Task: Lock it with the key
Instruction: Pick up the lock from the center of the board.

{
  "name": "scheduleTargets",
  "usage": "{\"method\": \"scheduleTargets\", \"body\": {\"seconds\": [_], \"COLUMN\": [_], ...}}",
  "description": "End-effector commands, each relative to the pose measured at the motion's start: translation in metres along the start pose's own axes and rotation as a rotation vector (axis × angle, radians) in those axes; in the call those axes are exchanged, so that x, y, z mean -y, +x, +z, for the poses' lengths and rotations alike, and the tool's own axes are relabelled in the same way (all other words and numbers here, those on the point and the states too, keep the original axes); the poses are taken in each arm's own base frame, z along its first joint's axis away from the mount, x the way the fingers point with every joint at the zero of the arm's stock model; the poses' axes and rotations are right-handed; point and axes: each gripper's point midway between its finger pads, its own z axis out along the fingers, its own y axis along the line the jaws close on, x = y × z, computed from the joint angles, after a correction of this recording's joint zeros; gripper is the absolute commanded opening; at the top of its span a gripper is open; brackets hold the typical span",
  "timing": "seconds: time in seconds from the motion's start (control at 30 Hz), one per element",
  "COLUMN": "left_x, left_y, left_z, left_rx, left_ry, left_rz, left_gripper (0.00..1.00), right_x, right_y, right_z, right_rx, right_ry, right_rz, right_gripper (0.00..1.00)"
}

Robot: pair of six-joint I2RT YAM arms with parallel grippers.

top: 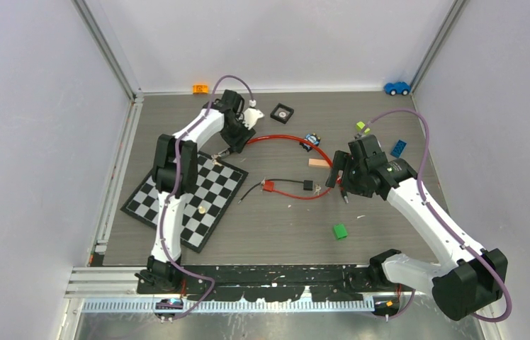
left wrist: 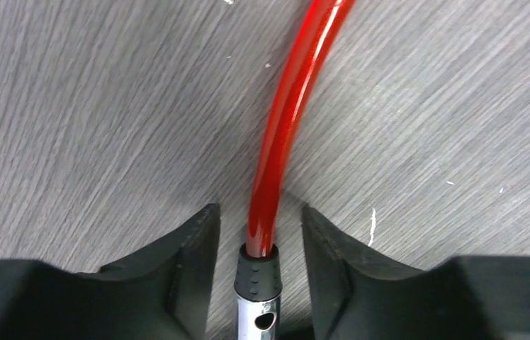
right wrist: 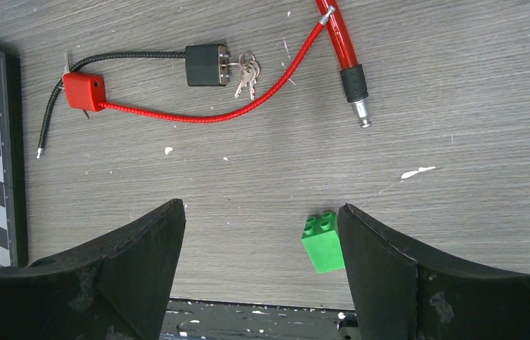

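The left gripper (left wrist: 258,221) is low over the table (top: 269,234) at the far side. Its two fingers (left wrist: 195,244) are parted and straddle one end of the thick red cable (left wrist: 283,120). A black collar (left wrist: 258,273) and a chrome tip sit between them, with a thin gap on either side, so the fingers enclose that end but do not clamp it. In the top view this cable arcs away to the right across the table toward the right arm. The right gripper (right wrist: 260,209) hangs above the table near the middle with its fingers spread wide and nothing in them. A green brick (right wrist: 324,242) lies on the table just inside its right finger. Beyond the gripper lies the black lock body (right wrist: 205,65), and the keys (right wrist: 246,74) fan out from its right side. One key seems to be seated in the body, though the view is too small to be sure. A thin black cable (right wrist: 127,55) runs left from the body. A thin red cable (right wrist: 177,117) leads from a red block (right wrist: 83,91) up to the right, past the keys, to the other collared end of the thick cable. The chessboard (top: 185,198) lies to the left, beside the left arm.
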Motion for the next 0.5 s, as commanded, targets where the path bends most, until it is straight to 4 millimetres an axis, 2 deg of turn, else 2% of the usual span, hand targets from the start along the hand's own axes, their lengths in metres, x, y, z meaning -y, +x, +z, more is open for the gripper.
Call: {"method": "scheduleTargets", "body": {"seconds": [0.0, 0.03, 0.13, 0.17, 0.27, 0.4, 0.47], "left_x": [0.006, 0.006, 0.005, 0.004, 0.007, 0.009, 0.011], "left_y": [0.022, 0.023, 0.023, 0.021, -0.005, -0.042, -0.055], "left_z": [0.01, 0.009, 0.007, 0.004, -0.015, -0.047, -0.062], "left_rx": [-0.093, -0.097, -0.105, -0.105, -0.032, 0.066, 0.097], "left_ry": [0.0, -0.002, -0.016, -0.021, -0.015, -0.059, -0.087], "left_rz": [0.022, 0.018, 0.002, -0.015, -0.088, -0.111, -0.098], "left_gripper": [0.4, 0.36, 0.1, 0.08, 0.06, 0.18, 0.21], "right_x": [0.0, 0.0, 0.001, 0.001, 0.008, 0.011, 0.011], "right_y": [-0.004, -0.003, -0.002, -0.001, -0.003, -0.007, -0.01], "right_z": [-0.003, -0.003, -0.004, -0.004, -0.007, -0.012, -0.015], "right_rx": [0.02, 0.02, 0.02, 0.018, 0.034, 0.056, 0.072], "right_ry": [0.0, 0.001, -0.001, -0.001, 0.027, 0.045, 0.043], "right_rz": [0.012, 0.012, 0.016, 0.013, 0.006, 0.0, 0.009], "right_gripper": [0.84, 0.84, 0.84, 0.84, 0.84, 0.84, 0.84]}}
